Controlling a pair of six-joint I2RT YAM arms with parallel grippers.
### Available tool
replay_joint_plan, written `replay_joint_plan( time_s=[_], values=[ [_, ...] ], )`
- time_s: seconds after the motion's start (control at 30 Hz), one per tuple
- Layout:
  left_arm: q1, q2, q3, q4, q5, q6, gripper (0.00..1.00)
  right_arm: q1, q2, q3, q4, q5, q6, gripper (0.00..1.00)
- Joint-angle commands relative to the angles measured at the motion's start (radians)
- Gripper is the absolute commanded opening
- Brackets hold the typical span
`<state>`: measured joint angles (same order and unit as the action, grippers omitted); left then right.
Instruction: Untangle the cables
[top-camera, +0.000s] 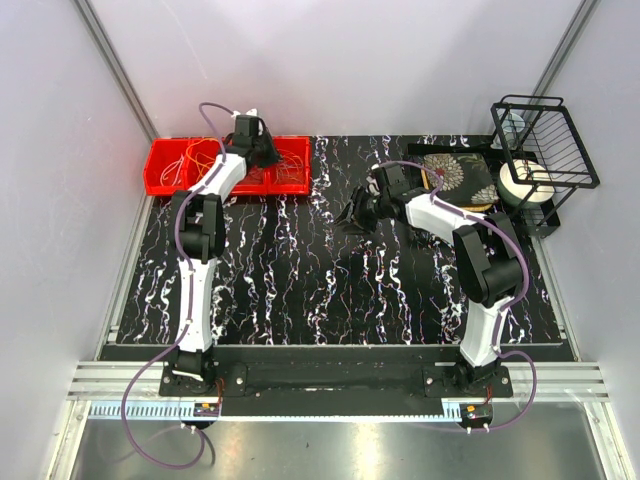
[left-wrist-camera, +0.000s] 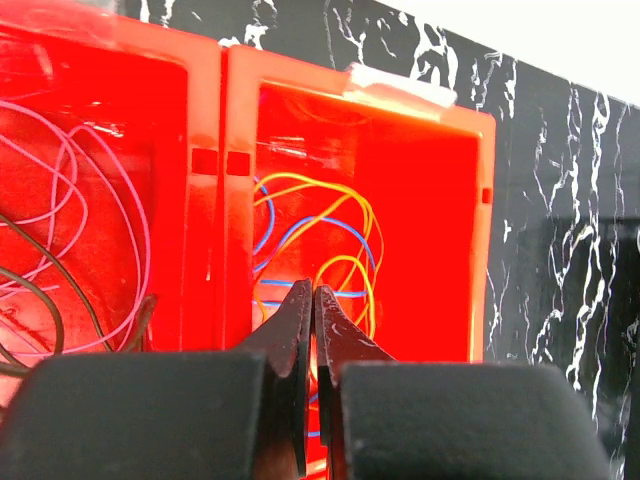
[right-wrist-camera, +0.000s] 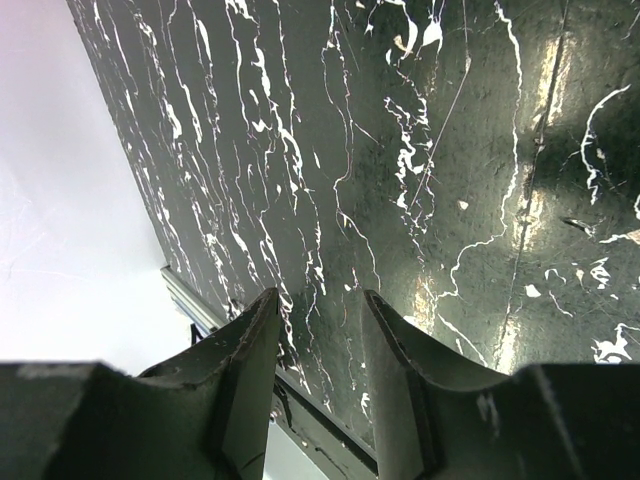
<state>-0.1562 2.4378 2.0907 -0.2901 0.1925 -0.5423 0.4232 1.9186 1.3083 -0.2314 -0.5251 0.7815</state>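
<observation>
Top external: high up, behind both arm bases, tilted down and forward, far enough to take in the whole counter (top-camera: 300, 280). Left wrist: very close, looks past the left gripper (left-wrist-camera: 313, 292) into the red bin (left-wrist-camera: 400, 140), mostly the right compartment, with the divider and part of the left. Right wrist: close over bare counter, looks past the right gripper (right-wrist-camera: 318, 300) toward the counter edge and wall. Shared: bin in top and left wrist, counter in all three.

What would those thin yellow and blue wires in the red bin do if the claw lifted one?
Probably flop and dangle: the wires lie in loose curling loops. They look thin, so likely very light. Since the loops cross inside the red bin, one would probably drag neighbours along.
</observation>
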Motion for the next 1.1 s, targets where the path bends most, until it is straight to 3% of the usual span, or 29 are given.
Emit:
replay_joint_plan(
  time_s=[0.0,0.13,0.2,0.37,0.53,0.67,0.77,1.07],
  values=[
    [0.001,-0.06,0.005,0.063,-0.053,-0.031,0.0,0.015,0.017,0.031,0.012,-0.018,-0.014,0.44],
    [-0.006,-0.03,0.046,0.081,-0.01,-0.048,0.0,0.022,0.02,0.039,0.012,-0.018,-0.016,0.44],
    [-0.016,-0.007,0.063,0.095,0.027,-0.056,0.07,0.025,0.022,0.042,0.01,-0.019,-0.014,0.44],
    [-0.025,-0.038,0.065,0.092,0.059,-0.054,0.5,0.034,0.022,0.055,0.003,-0.019,-0.016,0.43],
    [-0.023,-0.112,0.026,0.077,0.03,-0.036,0.65,0.043,0.016,0.075,-0.009,-0.015,-0.014,0.43],
    [-0.019,-0.19,0.019,0.046,0.01,-0.019,0.71,0.045,0.004,0.091,-0.025,-0.004,-0.016,0.43],
    [-0.017,-0.265,-0.017,0.029,-0.013,-0.004,0.84,0.045,-0.009,0.101,-0.039,0.007,-0.022,0.43],
    [0.003,-0.56,-0.354,0.016,-0.074,0.047,0.9,0.057,-0.039,0.117,-0.068,0.033,-0.036,0.43]
  ],
)
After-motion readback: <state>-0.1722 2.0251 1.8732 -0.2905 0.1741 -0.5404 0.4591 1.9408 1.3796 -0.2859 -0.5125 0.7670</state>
